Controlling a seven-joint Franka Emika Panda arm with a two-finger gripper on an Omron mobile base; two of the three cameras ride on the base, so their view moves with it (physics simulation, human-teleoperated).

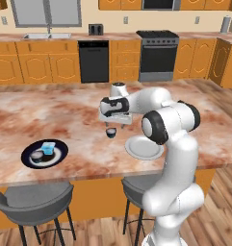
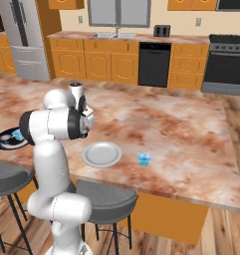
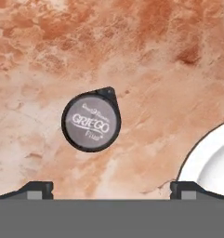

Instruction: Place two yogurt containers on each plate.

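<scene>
A dark round yogurt container (image 3: 91,120) with a grey lid stands on the marble counter, left of the light grey plate (image 3: 211,162). My gripper (image 3: 111,190) hovers open just above it, its fingertips (image 3: 36,190) wide apart and holding nothing. From the left base, the same cup (image 1: 110,132) sits under the gripper (image 1: 115,125), beside the grey plate (image 1: 144,147). The black-navy plate (image 1: 44,153) at the left carries a pale blue cup (image 1: 49,148) and a dark round cup (image 1: 37,155). Another pale blue cup (image 2: 144,159) stands right of the grey plate (image 2: 101,154).
The counter's front edge runs close to both plates, with grey stools (image 1: 33,202) below it. My own white arm (image 2: 52,124) blocks part of the right base view. Wooden cabinets, a dishwasher and a stove (image 1: 158,55) line the far wall.
</scene>
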